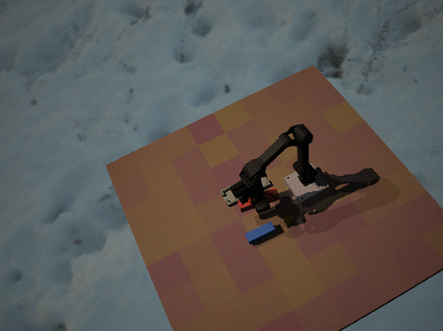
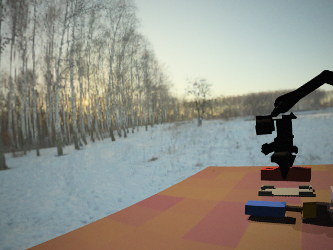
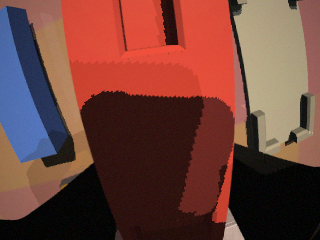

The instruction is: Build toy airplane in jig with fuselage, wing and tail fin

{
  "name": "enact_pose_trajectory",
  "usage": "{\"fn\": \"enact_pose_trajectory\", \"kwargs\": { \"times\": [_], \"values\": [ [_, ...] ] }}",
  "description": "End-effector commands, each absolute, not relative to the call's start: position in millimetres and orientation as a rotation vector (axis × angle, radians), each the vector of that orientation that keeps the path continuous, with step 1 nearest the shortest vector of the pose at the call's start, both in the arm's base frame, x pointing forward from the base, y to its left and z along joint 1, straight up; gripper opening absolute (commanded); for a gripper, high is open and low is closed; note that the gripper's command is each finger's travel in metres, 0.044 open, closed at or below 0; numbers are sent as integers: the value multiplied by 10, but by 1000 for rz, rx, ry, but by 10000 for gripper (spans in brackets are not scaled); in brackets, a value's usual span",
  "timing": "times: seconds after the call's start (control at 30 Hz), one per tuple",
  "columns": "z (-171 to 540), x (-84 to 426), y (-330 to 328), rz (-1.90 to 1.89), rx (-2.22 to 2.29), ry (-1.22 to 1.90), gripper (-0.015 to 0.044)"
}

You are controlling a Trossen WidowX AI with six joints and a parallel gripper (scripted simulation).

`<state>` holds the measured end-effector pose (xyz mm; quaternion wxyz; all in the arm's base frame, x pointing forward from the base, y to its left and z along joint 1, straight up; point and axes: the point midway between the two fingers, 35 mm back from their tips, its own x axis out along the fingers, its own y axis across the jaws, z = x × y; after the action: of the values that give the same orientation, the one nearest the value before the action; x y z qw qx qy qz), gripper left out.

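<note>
The red fuselage (image 1: 272,195) (image 2: 302,174) (image 3: 145,75) is held level in the air; a socket shows in its top in the wrist view. My gripper (image 1: 260,205) (image 2: 284,176) (image 3: 160,152) points down and is shut on the fuselage across its sides. The pale cradle (image 1: 230,198) (image 2: 284,191) (image 3: 275,65) lies on the board, beside and below the fuselage, with low corner posts. The blue wing (image 1: 260,232) (image 2: 265,208) (image 3: 20,90) lies on the board on the fuselage's other side. The yellow tail fin (image 1: 289,219) (image 2: 309,210) stands near the wing's end, in shadow.
The arm's pale base (image 1: 299,187) stands on the patchwork board (image 1: 208,299) (image 2: 150,228), close to the tail fin and cradle. The arm hides part of the cradle in the top view. Snowy ground surrounds the board.
</note>
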<state>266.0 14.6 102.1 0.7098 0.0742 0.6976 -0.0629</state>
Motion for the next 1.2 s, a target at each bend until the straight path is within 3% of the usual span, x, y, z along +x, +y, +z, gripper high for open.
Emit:
{"fn": "enact_pose_trajectory", "kwargs": {
  "times": [0.0, 1.17],
  "values": [
    [1199, 2655, 138, -134, 152, 1536, 0],
    [925, 2699, -625, -76, 77, 1539, 0]
  ]
}}
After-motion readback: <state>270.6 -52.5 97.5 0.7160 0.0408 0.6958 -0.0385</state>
